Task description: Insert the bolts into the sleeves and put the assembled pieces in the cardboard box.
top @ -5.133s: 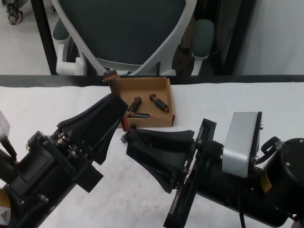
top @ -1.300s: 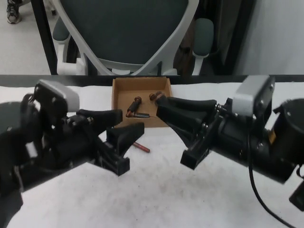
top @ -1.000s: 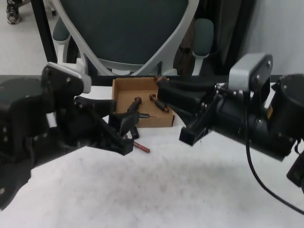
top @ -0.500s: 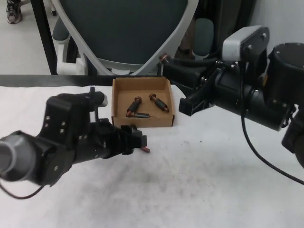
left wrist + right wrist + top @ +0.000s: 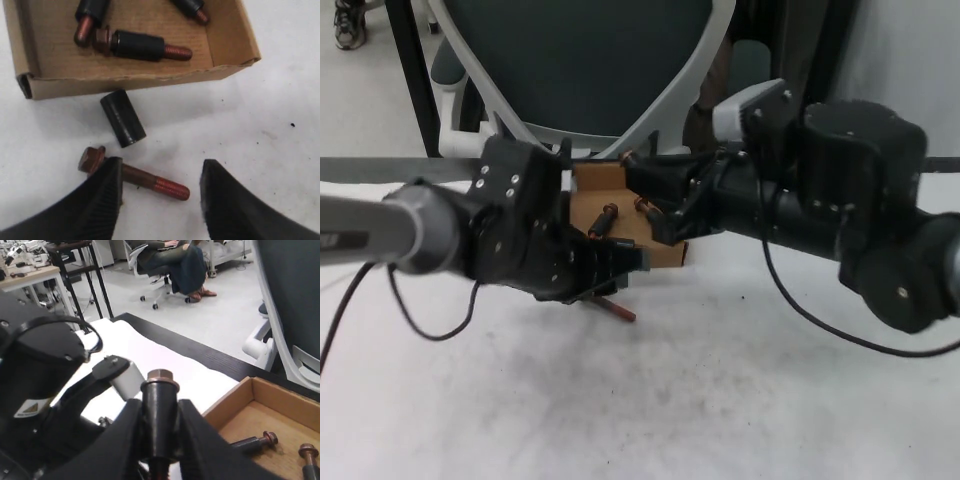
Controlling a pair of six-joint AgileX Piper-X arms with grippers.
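A loose copper bolt (image 5: 135, 175) and a loose black sleeve (image 5: 122, 117) lie on the white cloth just in front of the cardboard box (image 5: 125, 82). My left gripper (image 5: 161, 167) hangs open right over the bolt (image 5: 617, 311), one finger on each side of it. In the high view this left gripper (image 5: 615, 272) sits at the box's front wall. My right gripper (image 5: 160, 412) is shut on an assembled bolt-and-sleeve piece (image 5: 160, 390), held head up. It hovers at the far side of the box (image 5: 588, 185). Assembled pieces (image 5: 603, 218) lie inside the box.
An office chair (image 5: 590, 70) stands behind the bench's dark back edge. White cloth (image 5: 720, 400) covers the bench, with open room toward the front and right. Both arms crowd the area around the box.
My left arm has swung toward the box and its gripper now sits over the loose bolt. My right arm has carried its piece leftward and lower, toward the box.
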